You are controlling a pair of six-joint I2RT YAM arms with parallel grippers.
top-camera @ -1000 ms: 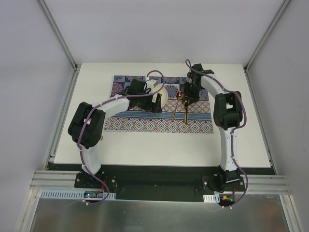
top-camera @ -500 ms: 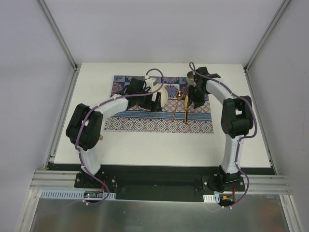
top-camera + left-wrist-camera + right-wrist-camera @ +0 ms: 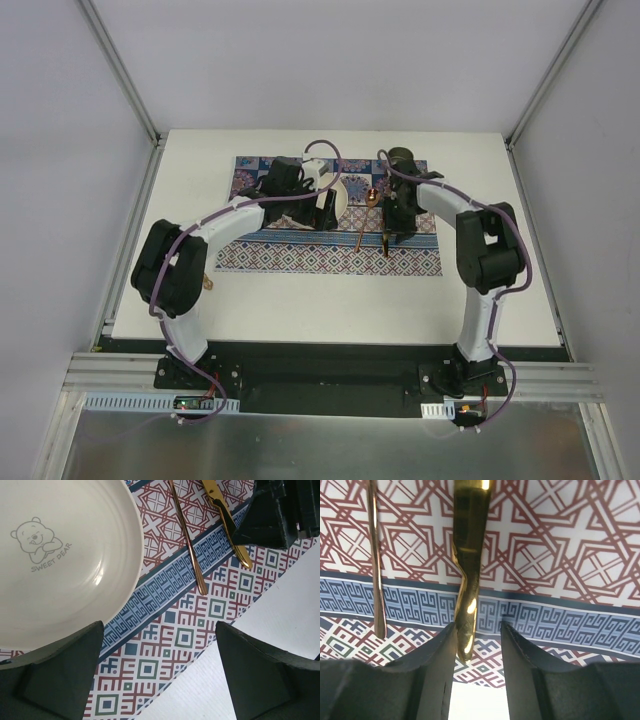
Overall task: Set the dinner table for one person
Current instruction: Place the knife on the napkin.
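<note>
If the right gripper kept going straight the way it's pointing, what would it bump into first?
Probably the gold knife handle, lying on the placemat between the fingers of the right gripper; depth is unclear.

We see a patterned placemat (image 3: 300, 258) with red lattice, a blue key band and coloured squares along its near edge. On it sits a cream plate (image 3: 65, 570) printed with a small bear and the words "SWEET DEAR". Right of the plate lie a slim copper spoon (image 3: 187, 540) and a gold knife (image 3: 225, 520), side by side and apart, handles towards the near edge. A small copper item (image 3: 207, 283), too small to name, lies off the placemat's near-left corner.
</note>
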